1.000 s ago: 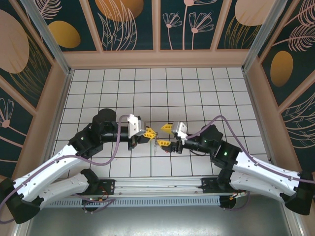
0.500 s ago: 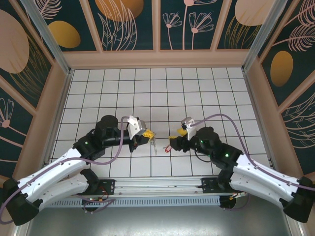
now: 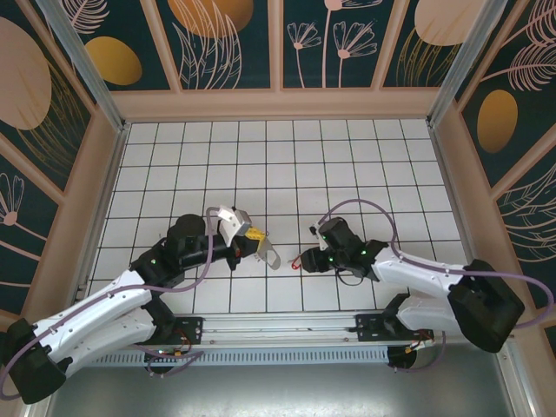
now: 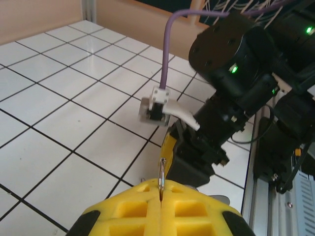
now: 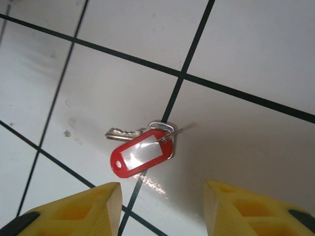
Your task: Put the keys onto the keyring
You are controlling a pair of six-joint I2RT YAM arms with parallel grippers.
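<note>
Here key (image 5: 142, 148) lies just ahead of parted right gripper (image 5: 161, 191).

Arms (image 3: 95, 317): two, both mine.
Pincers: two, my left pincer (image 4: 161, 189) and my right pincer (image 5: 162, 206).
Yellow fingers (image 5: 74, 209): two to each pincer, four in all.
Purple cables (image 3: 356, 201): two, one per arm.
Key (image 5: 123, 132), silvery: one.
Red tag (image 5: 140, 156), fixed to that key: one.
Keyring (image 4: 161, 174), thin wire: one.
Plain keys hanging from that ring: too small for me to count from above.
</note>
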